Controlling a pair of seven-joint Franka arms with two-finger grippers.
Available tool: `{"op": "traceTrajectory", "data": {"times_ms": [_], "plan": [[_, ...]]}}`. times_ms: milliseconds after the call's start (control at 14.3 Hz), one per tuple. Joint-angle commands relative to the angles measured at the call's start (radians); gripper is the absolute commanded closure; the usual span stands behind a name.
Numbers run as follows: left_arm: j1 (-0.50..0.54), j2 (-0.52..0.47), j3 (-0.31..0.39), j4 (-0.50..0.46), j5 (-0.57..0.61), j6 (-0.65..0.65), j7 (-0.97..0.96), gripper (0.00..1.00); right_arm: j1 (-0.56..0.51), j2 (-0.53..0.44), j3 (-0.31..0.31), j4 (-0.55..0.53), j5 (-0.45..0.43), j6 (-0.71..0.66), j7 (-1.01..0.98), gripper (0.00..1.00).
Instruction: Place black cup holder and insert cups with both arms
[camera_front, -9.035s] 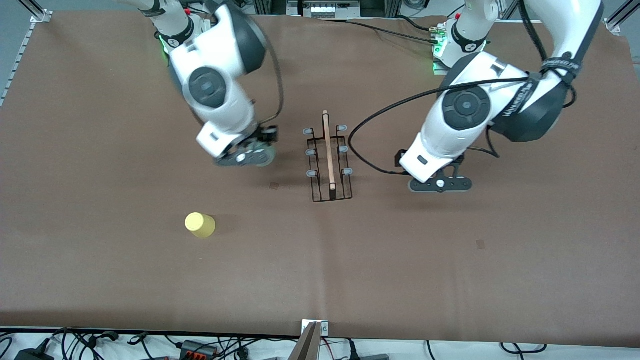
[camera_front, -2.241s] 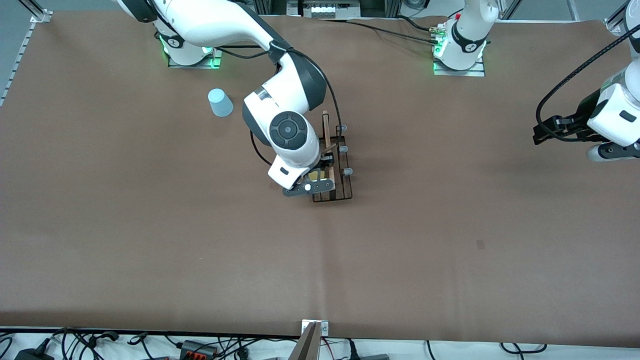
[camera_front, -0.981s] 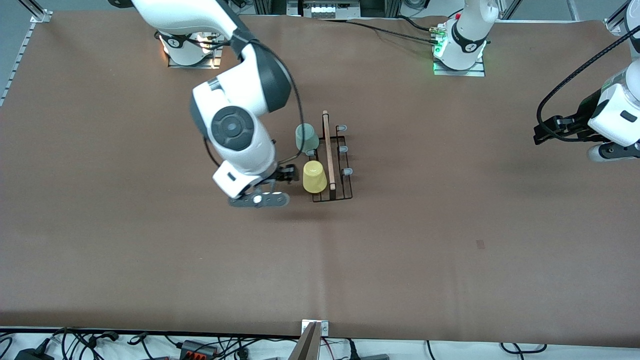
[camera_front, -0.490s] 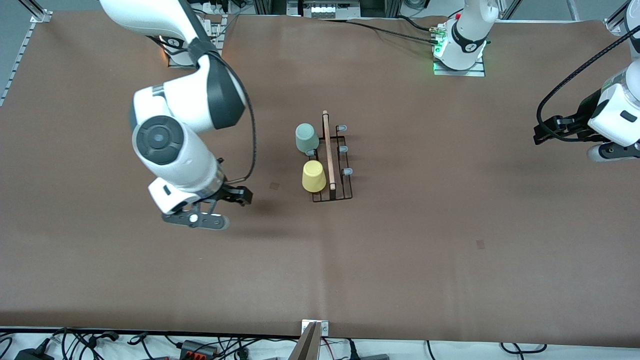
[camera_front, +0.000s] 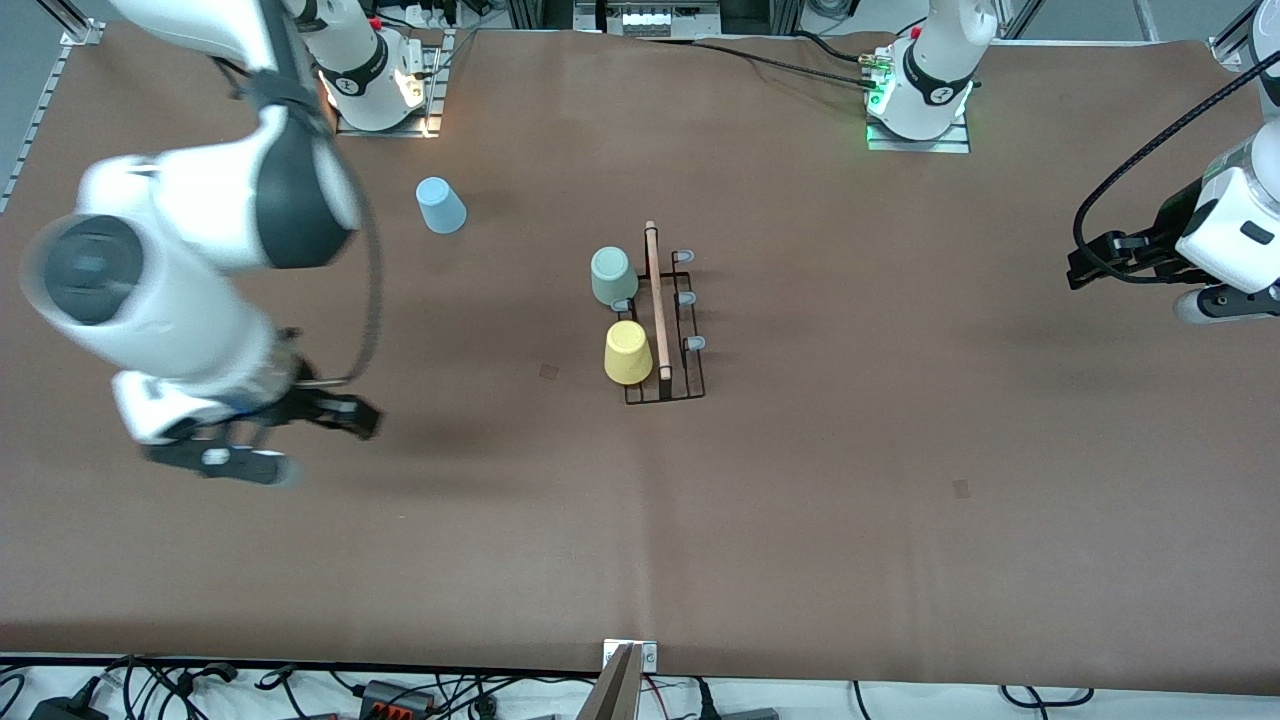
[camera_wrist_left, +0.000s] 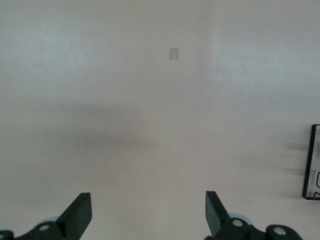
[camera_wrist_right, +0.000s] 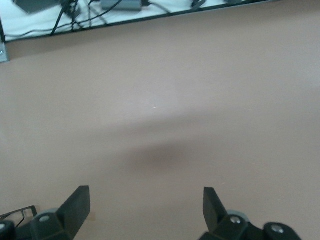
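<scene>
The black cup holder (camera_front: 664, 330) stands mid-table, its wooden rod on top. A mint green cup (camera_front: 610, 275) and a yellow cup (camera_front: 628, 352) sit upside down on its pegs on the side toward the right arm's end. Upside down on the cloth close to the right arm's base stands a light blue cup (camera_front: 440, 204). My right gripper (camera_front: 225, 462) (camera_wrist_right: 145, 202) hangs open and empty over bare cloth at the right arm's end. The left gripper (camera_front: 1225, 303) (camera_wrist_left: 146, 215) waits open and empty at the left arm's end. A corner of the holder (camera_wrist_left: 314, 160) shows in the left wrist view.
Brown cloth (camera_front: 800, 520) covers the whole table. Cables (camera_front: 150, 685) lie along the edge nearest the front camera. Small dark marks (camera_front: 549, 371) dot the cloth. Pegs (camera_front: 686, 298) on the holder's side toward the left arm's end carry nothing.
The right arm has swung away from the holder toward its own end of the table, uncovering the light blue cup. The yellow cup stays on its peg. The left arm has also moved away from the holder.
</scene>
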Motion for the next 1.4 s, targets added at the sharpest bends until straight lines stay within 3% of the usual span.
{"op": "traceTrajectory", "data": {"times_ms": [0, 280, 420, 700, 840, 981, 1191, 1331], "plan": [[0.005, -0.022, 0.002, -0.021, -0.028, 0.006, 0.022, 0.0, -0.174, -0.148, 0.149, -0.153, -0.01, 0.005, -0.096, 0.0], [0.007, -0.022, 0.002, -0.021, -0.028, 0.006, 0.022, 0.0, -0.356, -0.258, 0.248, -0.234, -0.038, -0.009, -0.257, 0.0], [0.007, -0.022, 0.002, -0.021, -0.028, 0.006, 0.022, 0.0, -0.415, -0.294, 0.264, -0.265, -0.038, -0.017, -0.305, 0.0], [0.008, -0.022, 0.002, -0.021, -0.028, 0.005, 0.022, 0.0, -0.438, -0.317, 0.273, -0.287, -0.048, -0.049, -0.35, 0.0], [0.008, -0.022, 0.002, -0.021, -0.028, 0.005, 0.022, 0.0, -0.432, -0.331, 0.275, -0.304, -0.094, -0.058, -0.353, 0.0], [0.008, -0.022, 0.002, -0.021, -0.028, 0.005, 0.022, 0.0, -0.421, -0.392, 0.275, -0.391, -0.114, -0.035, -0.348, 0.0], [0.008, -0.022, 0.002, -0.021, -0.028, 0.006, 0.022, 0.0, -0.42, -0.542, 0.276, -0.619, -0.116, 0.076, -0.353, 0.0], [0.008, -0.022, 0.002, -0.021, -0.028, 0.005, 0.022, 0.0, -0.421, -0.593, 0.276, -0.679, -0.116, 0.074, -0.353, 0.0]]}}
